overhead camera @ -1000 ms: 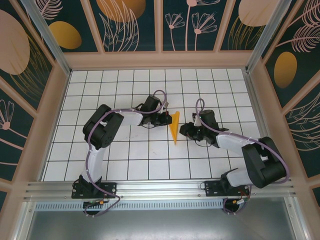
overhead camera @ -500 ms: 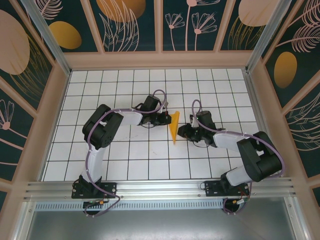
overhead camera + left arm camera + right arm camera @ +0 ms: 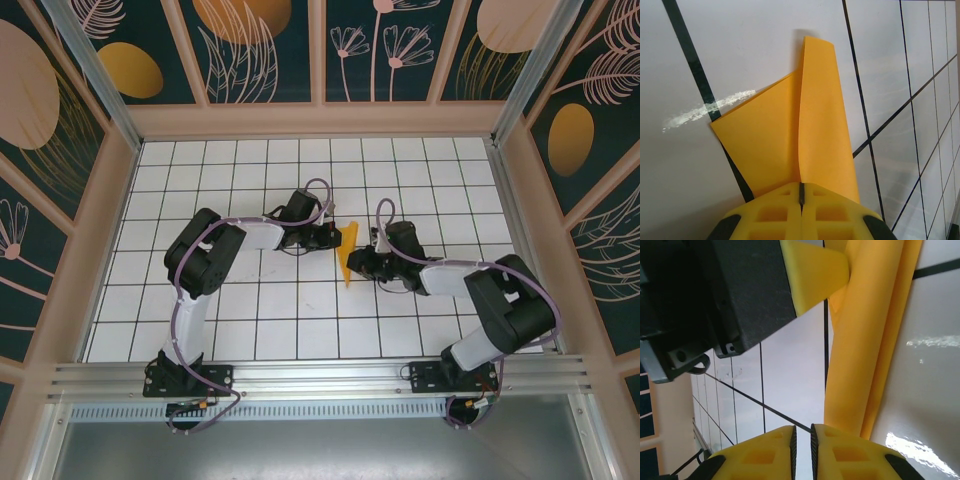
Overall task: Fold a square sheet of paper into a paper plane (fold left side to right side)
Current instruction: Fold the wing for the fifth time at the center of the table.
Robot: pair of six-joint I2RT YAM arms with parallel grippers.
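Mid-bench [image 3: 250, 330] we note the folded paper [image 3: 347, 258], a slim point. Left fingers [image 3: 775, 212] pinch its wide end; right fingers [image 3: 850, 452], a slit apart, just beside it, hold nothing.

Matt paper plane [image 3: 790, 140] on glossy white table [image 3: 935, 390].

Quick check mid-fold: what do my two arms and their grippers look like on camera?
Both the left arm and right arm have bulky black joint housings joined by white links, with a lilac cable looping along each. The left gripper and right gripper have bright yellow fingers with square pockets and black outer trim.
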